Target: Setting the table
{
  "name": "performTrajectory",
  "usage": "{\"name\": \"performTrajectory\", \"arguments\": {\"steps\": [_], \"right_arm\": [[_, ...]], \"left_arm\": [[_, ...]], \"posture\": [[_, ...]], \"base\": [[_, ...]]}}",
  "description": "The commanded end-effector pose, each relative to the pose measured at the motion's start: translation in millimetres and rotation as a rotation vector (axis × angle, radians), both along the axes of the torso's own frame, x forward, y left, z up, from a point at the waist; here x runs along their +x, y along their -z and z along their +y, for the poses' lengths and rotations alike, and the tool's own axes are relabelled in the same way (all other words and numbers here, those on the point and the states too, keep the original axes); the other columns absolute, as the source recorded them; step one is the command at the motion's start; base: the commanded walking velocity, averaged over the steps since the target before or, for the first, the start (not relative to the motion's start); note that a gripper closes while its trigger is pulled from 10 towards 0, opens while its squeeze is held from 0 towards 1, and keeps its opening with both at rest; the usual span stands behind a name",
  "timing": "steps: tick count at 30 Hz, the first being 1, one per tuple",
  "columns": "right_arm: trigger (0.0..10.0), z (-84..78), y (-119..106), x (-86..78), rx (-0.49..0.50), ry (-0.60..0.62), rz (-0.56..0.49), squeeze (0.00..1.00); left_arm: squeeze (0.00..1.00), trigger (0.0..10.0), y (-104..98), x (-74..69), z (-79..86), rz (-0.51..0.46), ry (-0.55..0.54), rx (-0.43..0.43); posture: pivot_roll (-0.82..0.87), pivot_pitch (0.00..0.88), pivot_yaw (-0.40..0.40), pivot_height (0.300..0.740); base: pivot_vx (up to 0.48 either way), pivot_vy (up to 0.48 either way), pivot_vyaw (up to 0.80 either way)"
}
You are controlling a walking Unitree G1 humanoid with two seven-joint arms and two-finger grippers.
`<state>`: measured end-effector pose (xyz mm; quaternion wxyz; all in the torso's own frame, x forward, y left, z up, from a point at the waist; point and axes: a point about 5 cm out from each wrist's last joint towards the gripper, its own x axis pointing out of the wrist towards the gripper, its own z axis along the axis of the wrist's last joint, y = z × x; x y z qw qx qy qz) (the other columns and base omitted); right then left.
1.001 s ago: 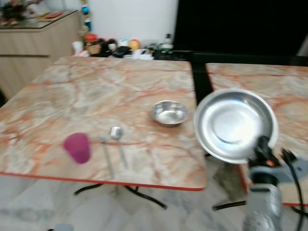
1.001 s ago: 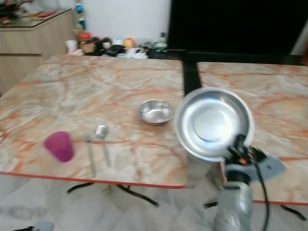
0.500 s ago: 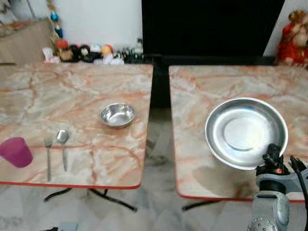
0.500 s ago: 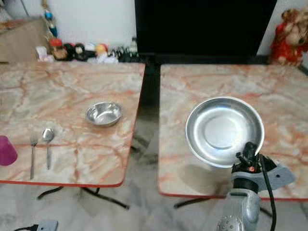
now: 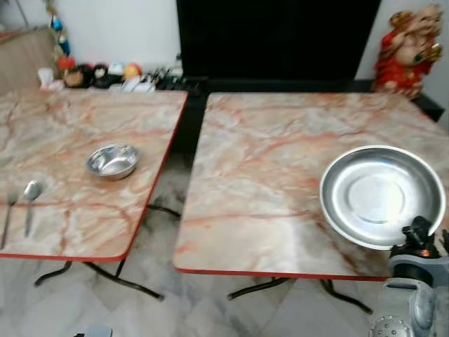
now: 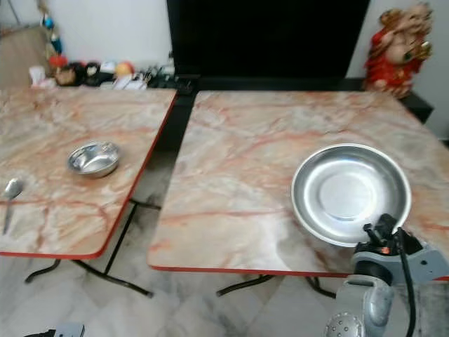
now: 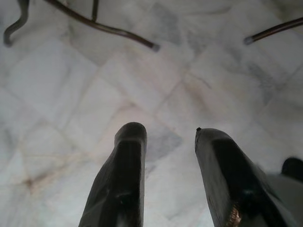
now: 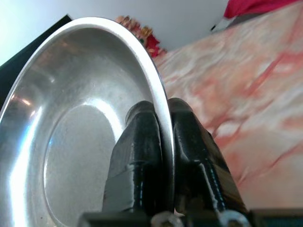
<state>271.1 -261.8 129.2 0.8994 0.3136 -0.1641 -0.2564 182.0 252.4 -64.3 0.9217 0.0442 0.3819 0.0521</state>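
My right gripper (image 5: 419, 230) is shut on the near rim of a large steel plate (image 5: 381, 194), held above the near right part of the right marble table (image 5: 280, 154). In the right wrist view both fingers (image 8: 189, 151) pinch the steel plate's (image 8: 71, 123) rim. On the left marble table (image 5: 63, 189) sit a small steel bowl (image 5: 112, 160), and at its left edge a spoon (image 5: 30, 196) and a fork (image 5: 8, 210). My left gripper (image 7: 166, 135) hangs open over the tiled floor.
A gap with floor (image 5: 168, 281) and black table legs (image 5: 126, 281) separates the two tables. A black screen (image 5: 273, 38) stands behind them, a red and gold statue (image 5: 403, 49) at the back right, small ornaments (image 5: 98, 74) at the back left.
The camera has swung to the right: the left table and its bowl slid left, the pink cup left the picture, and the right table now takes the middle. The plate stays in my right gripper.
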Motion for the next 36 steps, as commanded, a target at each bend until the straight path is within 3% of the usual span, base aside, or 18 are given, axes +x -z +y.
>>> {"name": "performTrajectory", "arguments": {"steps": [1,11,18,22,36], "right_arm": [[10.0,-1.2,1.5,0.0,0.039,0.046,0.008,0.00],[10.0,-20.2,4.0,-3.4,0.074,0.181,0.050,0.00],[10.0,-19.2,9.2,1.9,0.107,0.194,0.104,0.00],[10.0,-17.3,30.5,2.0,0.192,0.240,0.246,0.00],[10.0,-4.3,29.8,13.2,0.229,0.193,0.243,0.00]], "left_arm": [[0.00,10.0,1.2,-7.3,8.7,0.025,-0.019,0.018],[0.00,10.0,1.3,-7.6,9.3,0.030,-0.013,0.019],[0.00,10.0,1.4,-8.0,9.5,0.033,-0.009,0.020],[0.00,10.0,2.0,-8.1,7.8,0.037,0.001,0.018],[0.00,10.0,1.4,-7.3,8.3,0.033,0.003,0.023]], "posture": [[-0.04,0.058,0.011,0.740],[-0.04,0.051,0.013,0.740],[-0.04,0.042,0.009,0.740],[-0.03,0.034,0.005,0.740],[-0.02,0.043,0.007,0.740]], "base": [[0.000,0.000,0.00],[0.000,0.000,0.00],[0.000,0.000,0.00],[0.000,0.000,0.00],[0.000,0.000,0.00]]}}
